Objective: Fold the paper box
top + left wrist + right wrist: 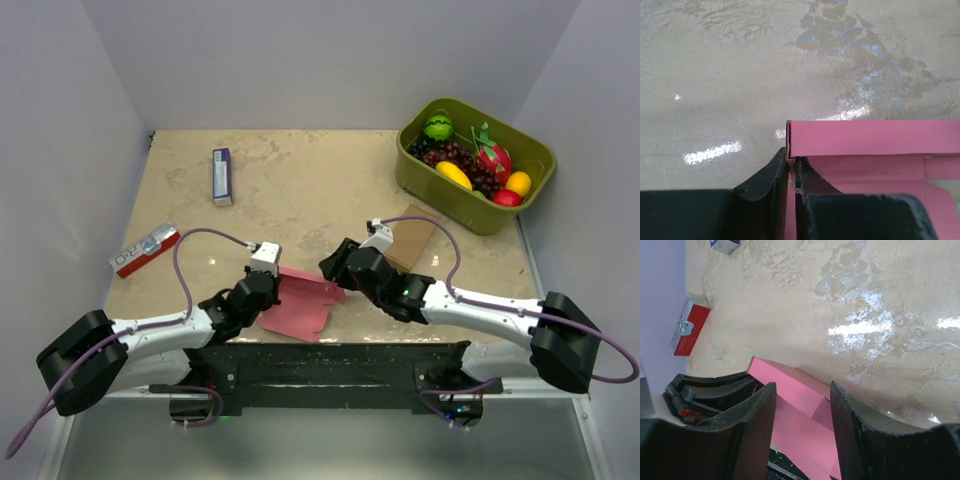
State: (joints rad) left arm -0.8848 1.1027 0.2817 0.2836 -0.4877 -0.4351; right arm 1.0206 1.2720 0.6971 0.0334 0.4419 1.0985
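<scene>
The paper box (300,305) is a pink-red die-cut sheet lying partly folded near the table's front edge, between the two arms. My left gripper (270,290) is shut on its left edge. In the left wrist view the jaws (791,159) pinch the thin card just below a raised pink panel (870,137). My right gripper (336,268) hangs at the sheet's right end and is open. In the right wrist view its gripper (802,390) straddles the raised pink panel (790,377). The left gripper's black fingers (710,390) show beyond the panel.
A red-and-white packet (145,249) lies at the left. A purple-and-white carton (222,176) lies further back. A brown cardboard piece (410,238) sits just behind the right arm. A green bin (530,150) of toy fruit stands at the back right. Walls enclose the table.
</scene>
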